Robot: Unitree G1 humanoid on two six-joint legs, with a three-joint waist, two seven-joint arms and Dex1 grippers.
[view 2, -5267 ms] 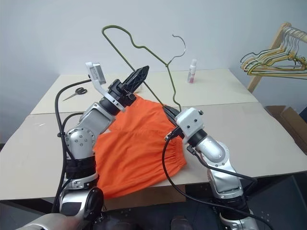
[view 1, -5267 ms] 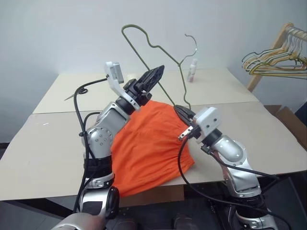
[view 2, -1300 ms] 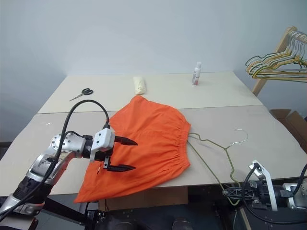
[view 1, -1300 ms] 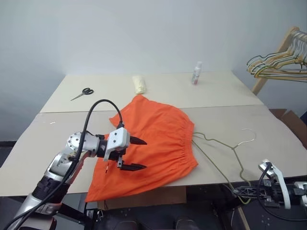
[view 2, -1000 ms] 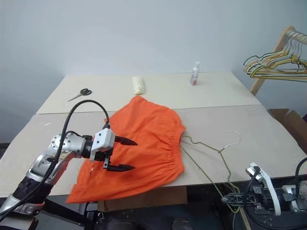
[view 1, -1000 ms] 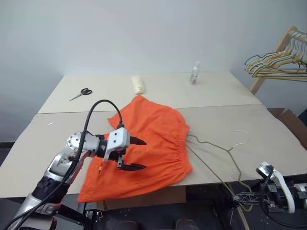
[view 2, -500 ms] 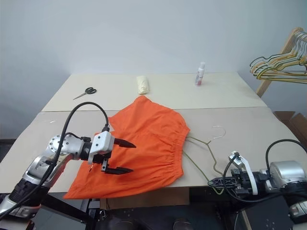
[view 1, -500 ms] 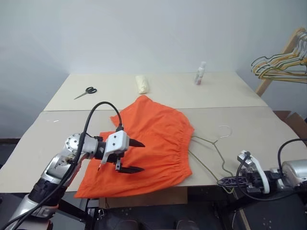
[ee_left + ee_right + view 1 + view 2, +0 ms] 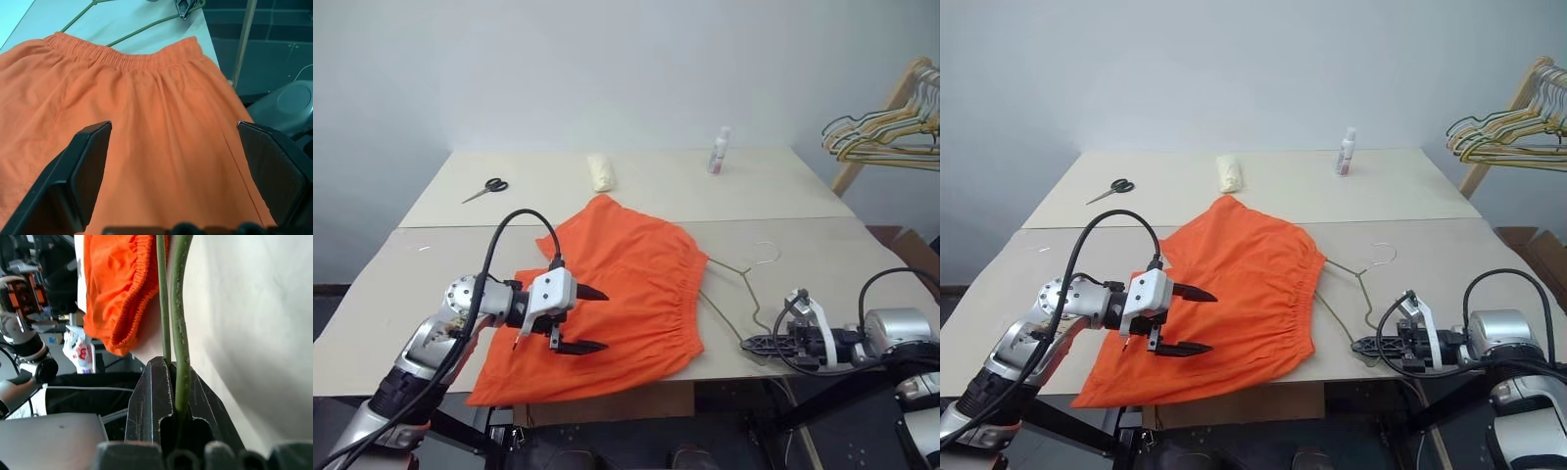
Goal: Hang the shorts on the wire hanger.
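Head views: the shorts (image 9: pixel 607 289), soft orange cloth with a gathered waistband, lie flat on the pale matte bench (image 9: pixel 822 255), their lower edge hanging over its near edge. The left claw (image 9: pixel 585 319) hovers over them, its black fingers spread wide and holding nothing. The hanger (image 9: pixel 744 284), thin olive wire, lies with one end tucked in at the waistband. The right claw (image 9: pixel 1363 345) is clamped on its near end at the bench edge. Scissors (image 9: pixel 485 188), a cloth roll (image 9: pixel 601 171) and a bottle (image 9: pixel 717 151) sit at the back before a plain white wall; a rack of hangers (image 9: pixel 886 132) stands to the right.

Left wrist view: smooth orange cloth between the spread fingers (image 9: pixel 78 171).

Right wrist view: two wire strands pinched between ridged black fingers (image 9: pixel 151 401).
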